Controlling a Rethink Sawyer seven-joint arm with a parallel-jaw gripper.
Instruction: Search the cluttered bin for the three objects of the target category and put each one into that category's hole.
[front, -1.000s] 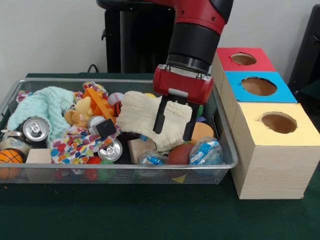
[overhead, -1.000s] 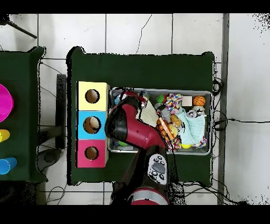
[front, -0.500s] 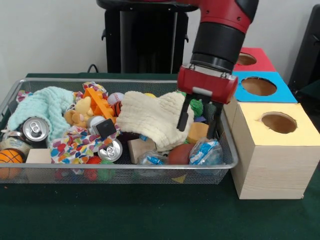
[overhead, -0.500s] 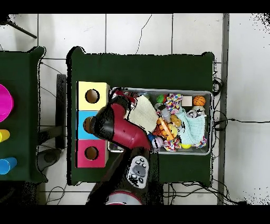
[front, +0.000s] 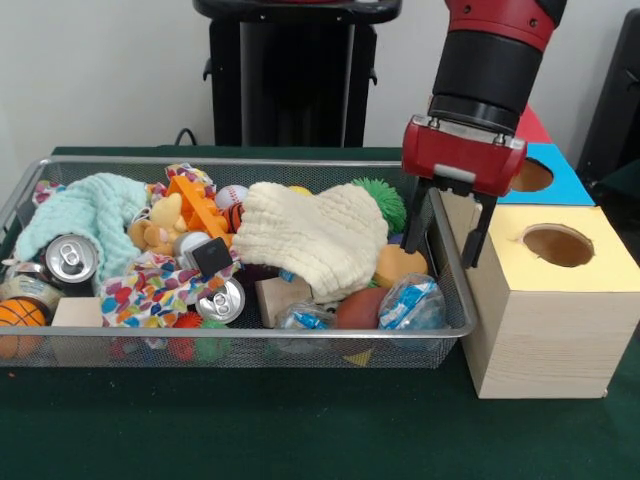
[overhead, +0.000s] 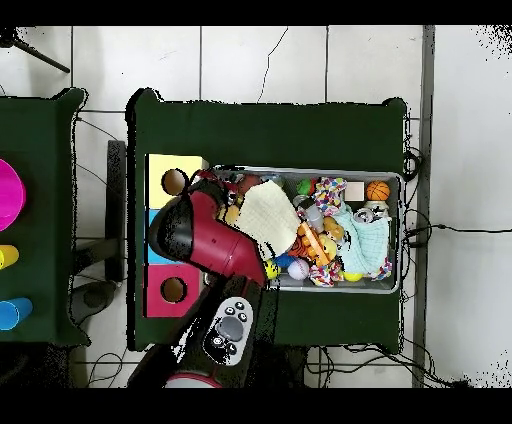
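Observation:
The wire mesh bin (front: 250, 335) is full of clutter. Two crinkly clear packets with blue and white print lie at its front right: one (front: 410, 303) by the right corner and one (front: 303, 318) left of it. A third packet does not show. My gripper (front: 445, 238) is open and empty. It hangs above the bin's right rim, between the bin and the yellow box (front: 555, 310), higher than the packets and behind them. In the overhead view my arm (overhead: 195, 232) covers the bin's left end (overhead: 400, 232) and the gripper.
A yellow box with a hole (front: 557, 245), a blue box (front: 545, 178) and a red box stand in a row right of the bin. In the bin are a cream knitted cloth (front: 315, 238), a mint cloth (front: 75, 215), silver cans (front: 68, 258), balls and wooden blocks.
My gripper has moved right from over the cream cloth to above the bin's right rim by the yellow box, and has risen a little. It stays open and empty. The clutter has not moved.

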